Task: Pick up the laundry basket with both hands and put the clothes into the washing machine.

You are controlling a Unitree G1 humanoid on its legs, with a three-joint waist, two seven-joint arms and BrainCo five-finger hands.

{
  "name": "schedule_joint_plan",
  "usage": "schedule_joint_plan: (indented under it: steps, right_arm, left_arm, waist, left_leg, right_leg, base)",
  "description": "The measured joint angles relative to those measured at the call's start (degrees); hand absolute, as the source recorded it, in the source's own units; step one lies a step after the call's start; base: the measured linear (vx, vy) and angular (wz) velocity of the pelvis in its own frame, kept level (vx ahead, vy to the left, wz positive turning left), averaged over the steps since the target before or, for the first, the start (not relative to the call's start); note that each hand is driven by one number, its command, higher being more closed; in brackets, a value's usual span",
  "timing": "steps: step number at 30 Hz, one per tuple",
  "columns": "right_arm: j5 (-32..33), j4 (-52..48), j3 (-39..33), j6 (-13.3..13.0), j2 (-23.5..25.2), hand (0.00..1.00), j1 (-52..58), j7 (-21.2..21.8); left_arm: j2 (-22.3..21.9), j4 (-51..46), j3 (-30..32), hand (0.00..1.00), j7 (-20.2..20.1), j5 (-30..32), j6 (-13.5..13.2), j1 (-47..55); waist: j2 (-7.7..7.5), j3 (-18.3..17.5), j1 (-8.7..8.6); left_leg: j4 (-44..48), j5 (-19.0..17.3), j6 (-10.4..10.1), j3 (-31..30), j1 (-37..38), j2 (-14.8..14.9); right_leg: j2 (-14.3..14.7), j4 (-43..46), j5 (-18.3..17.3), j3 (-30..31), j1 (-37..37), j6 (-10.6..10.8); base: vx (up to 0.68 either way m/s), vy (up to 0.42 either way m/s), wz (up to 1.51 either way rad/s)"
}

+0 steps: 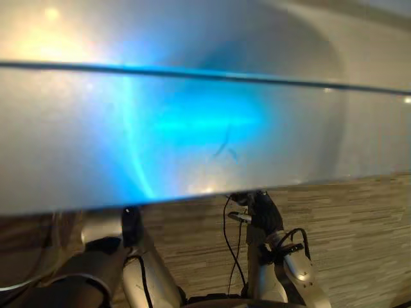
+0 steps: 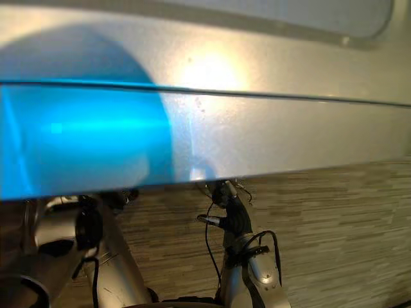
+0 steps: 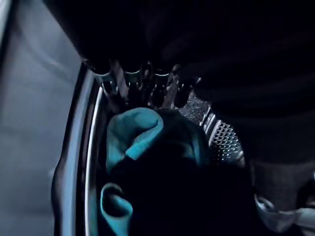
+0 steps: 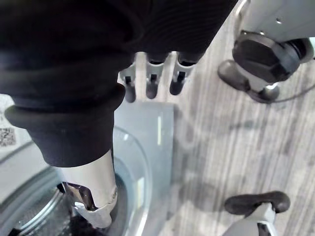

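A broad silver-grey washing machine panel [image 1: 192, 128] with a blue glare across it takes up most of both eye views. The left forearm passes behind its lower edge, which cuts it off, above a pale wood-plank floor [image 1: 359, 231].

The left wrist view is very dark. The left hand [image 3: 133, 78] reaches into the machine's perforated steel drum [image 3: 224, 142]. Its fingers [image 3: 106, 81] lie in a straight row, open, their dark tips lost in the gloom, so I cannot tell whether they touch the cloth. Just past them a crumpled teal cloth [image 3: 135, 132] lies inside the drum, bunched in folds, with much of it swallowed by shadow. The part that can be made out runs lengthways alongside the dark rubber door seal [image 3: 74, 162], leading away from the fingertips.

The right hand [image 4: 152, 81] hangs outside the machine with straight fingers, the thumb apart, holding nothing, by the grey front with its open round doorway [image 4: 142, 162].
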Motion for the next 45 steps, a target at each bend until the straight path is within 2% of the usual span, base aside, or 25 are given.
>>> schedule_joint_plan:
  steps: [5,6,10,13,15,19,21,22,23,24,26,27,29,31,33,34,36,37,38,39,40,41,42,44,45]
  right_arm:
    - [-2.3,2.7,-2.2,0.4,0.4,0.00,-3.6,-1.2]
    - [-2.5,3.8,-3.0,0.8,0.4,0.00,-4.5,-1.2]
    - [-2.8,7.7,-4.0,2.2,0.5,0.00,-6.5,-1.4]
    - [-3.8,10.6,-4.0,2.6,0.5,0.00,-6.8,-1.1]
    - [-4.5,13.2,-4.1,2.8,0.6,0.00,-7.3,-1.1]
    - [-8.0,22.3,-5.2,4.1,0.6,0.00,-8.7,-2.2]
    - [-10.3,29.6,-7.4,4.7,0.6,0.00,-8.7,-2.4]
    - [-11.2,31.9,-8.1,4.8,0.5,0.00,-8.6,-2.6]
    - [-12.0,36.4,-10.1,4.9,0.4,0.00,-8.4,-3.2]
    - [-12.6,39.4,-12.5,5.4,0.2,0.00,-7.9,-3.9]
    - [-12.9,42.4,-16.0,5.8,-0.3,0.00,-7.3,-4.9]
    - [-12.7,46.5,-17.8,5.8,-0.8,0.00,-8.4,-4.9]
    - [-12.3,52.2,-21.2,5.7,-1.3,0.00,-9.9,-4.9]
    - [-12.3,57.5,-25.1,6.3,-2.1,0.00,-10.6,-5.6]
    - [-12.3,61.0,-28.4,7.3,-2.4,0.00,-10.9,-6.2]
    - [-12.3,62.1,-29.5,7.7,-1.7,0.00,-10.7,-6.1]
    - [-12.5,63.4,-31.0,8.5,-1.3,0.00,-10.5,-6.0]
    - [-12.6,64.4,-31.6,9.2,-1.3,0.00,-10.3,-6.0]
    - [-12.6,64.9,-31.8,9.3,-1.3,0.00,-10.3,-6.0]
    - [-12.5,65.9,-31.8,9.5,-1.1,0.00,-11.0,-6.0]
    - [-12.5,66.1,-31.7,9.7,-0.9,0.00,-11.3,-5.9]
    - [-12.6,66.9,-31.0,9.8,-0.6,0.00,-11.4,-5.7]
    - [-12.8,68.0,-30.3,9.8,-0.5,0.00,-11.8,-5.6]
    - [-13.8,70.0,-30.1,9.7,-1.1,0.00,-13.7,-5.3]
    - [-14.5,71.6,-30.1,9.7,-2.6,0.00,-15.0,-4.7]
  left_arm:
    - [-8.4,-16.1,-9.8,0.00,0.3,-6.7,-0.6,19.6]
    - [-10.3,-19.4,-12.1,0.00,-0.5,-7.8,-1.2,24.7]
    - [-12.1,-27.4,-19.2,0.00,-5.1,-12.6,-3.9,37.0]
    - [-11.9,-28.3,-20.3,0.00,-8.8,-13.4,-5.2,41.9]
    - [-11.8,-27.2,-20.2,0.00,-10.1,-13.1,-5.3,44.1]
    - [-11.4,-19.1,-19.4,0.00,-12.0,-11.4,-5.0,51.8]
    - [-11.6,-11.9,-17.4,0.00,-13.1,-11.1,-4.6,55.3]
    - [-11.5,-9.9,-17.1,0.00,-13.0,-11.1,-4.4,55.8]
    - [-11.6,-6.6,-15.9,0.00,-13.0,-11.1,-4.1,56.7]
    - [-11.9,-5.1,-14.9,0.00,-12.9,-11.1,-3.8,57.7]
    - [-12.2,-4.6,-13.3,0.00,-12.7,-11.0,-3.7,58.5]
    - [-12.0,-4.3,-12.9,0.00,-12.7,-11.0,-3.7,59.2]
    - [-12.1,-3.8,-13.0,0.00,-12.8,-11.0,-3.9,59.6]
    - [-12.9,-1.5,-12.9,0.00,-12.8,-11.1,-4.0,59.3]
    - [-13.2,0.2,-12.9,0.00,-12.9,-11.1,-4.1,59.5]
    - [-13.0,1.2,-12.9,0.00,-12.9,-11.0,-4.1,58.6]
    - [-13.1,2.7,-12.9,0.00,-13.1,-10.9,-4.0,58.2]
    - [-13.1,3.8,-12.9,0.00,-13.0,-10.9,-4.0,58.2]
    - [-13.0,4.2,-12.9,0.00,-12.9,-10.5,-4.0,57.9]
    - [-12.9,4.6,-12.7,0.00,-12.8,-10.1,-3.9,58.1]
    - [-12.6,4.6,-12.7,0.00,-12.8,-9.9,-3.9,58.3]
    - [-12.0,4.5,-11.9,0.00,-12.6,-9.9,-3.8,58.5]
    - [-11.7,4.3,-10.5,0.00,-12.5,-9.9,-3.8,58.6]
    - [-11.1,3.5,-8.9,0.00,-12.1,-10.0,-3.7,58.9]
    - [-12.2,1.8,-8.8,0.00,-12.1,-10.1,-3.5,59.4]
  waist:
    - [0.81,-0.7,0.99]
    - [2.05,-2.1,1.16]
    - [4.66,-5.4,2.69]
    - [6.33,-7.6,3.55]
    - [6.40,-8.3,3.99]
    - [6.39,-9.3,4.06]
    - [5.76,-10.7,3.94]
    - [5.59,-11.4,3.85]
    - [5.49,-12.9,3.90]
    - [5.63,-13.7,3.86]
    - [5.83,-14.2,3.84]
    - [6.09,-15.2,3.84]
    - [6.92,-16.3,3.75]
    - [8.49,-17.5,2.90]
    - [9.35,-19.9,0.44]
    - [8.39,-20.1,-0.04]
    - [8.38,-20.1,-0.23]
    - [8.23,-20.1,-0.68]
    - [8.09,-20.2,-0.83]
    - [10.08,-20.3,-0.63]
    - [9.86,-20.3,-0.84]
    - [9.68,-20.3,-0.78]
    - [9.10,-20.5,-0.43]
    - [8.66,-20.6,0.20]
    - [8.96,-21.2,0.78]
  left_leg:
    - [-0.1,0.0,-0.6,-1.4,4.2,-0.7]
    - [0.1,-0.2,-0.9,-2.4,4.1,-0.7]
    - [0.0,-1.3,-2.1,-3.1,8.6,-0.8]
    - [-1.1,-1.5,-2.5,-2.6,13.7,-0.9]
    - [-2.4,-1.5,-2.6,-1.6,17.4,-1.1]
    - [-9.1,-0.6,-4.1,1.3,32.1,-3.5]
    - [-17.9,2.3,-4.2,2.7,40.8,-7.7]
    - [-20.9,3.4,-4.4,2.7,42.5,-9.0]
    - [-27.2,6.3,-4.1,2.6,45.9,-11.6]
    - [-33.0,9.2,-4.2,2.6,49.4,-13.8]
    - [-37.2,12.0,-4.7,0.2,53.2,-16.5]
    - [-38.3,12.6,-5.8,-4.5,54.5,-17.7]
    - [-33.6,9.5,-7.9,-9.0,55.1,-18.2]
    - [-31.5,6.9,-7.3,-10.6,56.9,-19.1]
    - [-35.8,3.7,-5.0,-10.1,58.6,-21.2]
    - [-36.9,3.6,-4.5,-10.0,59.8,-23.1]
    - [-35.9,3.0,-3.4,-9.6,59.9,-25.2]
    - [-34.3,2.0,-1.5,-9.1,59.2,-27.2]
    - [-34.0,1.6,-0.6,-8.5,59.0,-27.8]
    - [-34.1,1.8,0.9,-7.2,59.0,-26.8]
    - [-34.3,2.0,1.2,-7.2,59.1,-26.8]
    - [-35.4,2.6,1.5,-6.9,60.1,-26.9]
    - [-36.4,3.2,1.3,-6.6,61.1,-26.9]
    - [-37.3,3.9,0.8,-6.9,61.4,-27.8]
    - [-39.2,5.1,0.8,-7.2,61.5,-27.4]
  right_leg:
    - [-1.1,3.2,-3.2,-0.6,4.1,-0.5]
    - [-1.1,3.6,-3.9,-1.2,5.0,-0.3]
    - [-1.0,5.0,-6.3,-1.3,9.3,0.7]
    - [-1.1,5.3,-7.5,-1.2,13.4,1.1]
    - [-1.2,5.2,-8.1,-0.9,16.0,1.3]
    - [-2.1,2.8,-9.3,-0.6,27.6,2.1]
    - [-2.8,-2.3,-8.4,-1.2,34.6,3.2]
    - [-2.9,-4.0,-7.8,-1.6,36.0,3.7]
    - [-3.1,-7.9,-6.5,-2.6,38.8,4.3]
    - [-3.6,-10.5,-5.5,-3.6,41.5,4.6]
    - [-5.1,-11.3,-5.4,-3.8,44.1,4.8]
    - [-5.3,-12.4,-5.2,-3.6,45.1,5.0]
    - [-5.9,-13.8,-3.5,-2.9,46.2,5.1]
    - [-6.5,-14.1,-2.5,-1.9,47.8,6.5]
    - [-7.8,-15.2,-1.0,-1.2,48.0,8.7]
    - [-9.5,-16.2,0.5,-0.6,48.1,9.4]
    - [-10.8,-18.0,2.6,0.2,49.0,10.2]
    - [-11.6,-19.5,4.2,0.9,49.7,9.7]
    - [-11.5,-20.9,5.2,1.4,49.8,9.6]
    - [-9.8,-19.3,4.1,4.7,49.7,10.7]
    - [-8.8,-15.4,1.8,6.6,49.4,11.1]
    - [-6.8,-9.5,-3.9,8.3,49.7,10.5]
    - [-4.6,-7.8,-8.1,9.2,51.3,10.9]
    - [-2.9,-12.7,-9.9,9.5,53.6,10.4]
    - [-1.6,-15.4,-8.5,9.3,53.9,10.0]
  base:
    - [0.04,-0.027,0.25]
    - [0.03,-0.016,0.21]
    - [0.02,-0.030,0.12]
    - [0.00,-0.052,0.11]
    - [0.02,-0.054,0.12]
    - [0.07,-0.064,0.27]
    - [0.08,-0.030,0.39]
    - [0.09,-0.023,0.50]
    - [0.12,-0.033,0.57]
    - [0.13,-0.030,0.57]
    - [0.11,-0.042,0.37]
    - [0.11,-0.066,-0.04]
    - [0.08,0.028,-0.30]
    - [0.03,0.227,-0.15]
    - [0.01,0.293,0.09]
    - [-0.02,0.277,0.09]
    - [-0.09,0.283,-0.01]
    - [-0.13,0.241,-0.03]
    - [-0.14,0.218,-0.12]
    - [-0.07,0.102,-0.07]
    - [-0.06,0.083,-0.09]
    - [-0.04,0.042,-0.05]
    - [-0.03,0.004,-0.10]
    - [-0.05,-0.043,-0.07]
    - [-0.04,-0.026,-0.06]
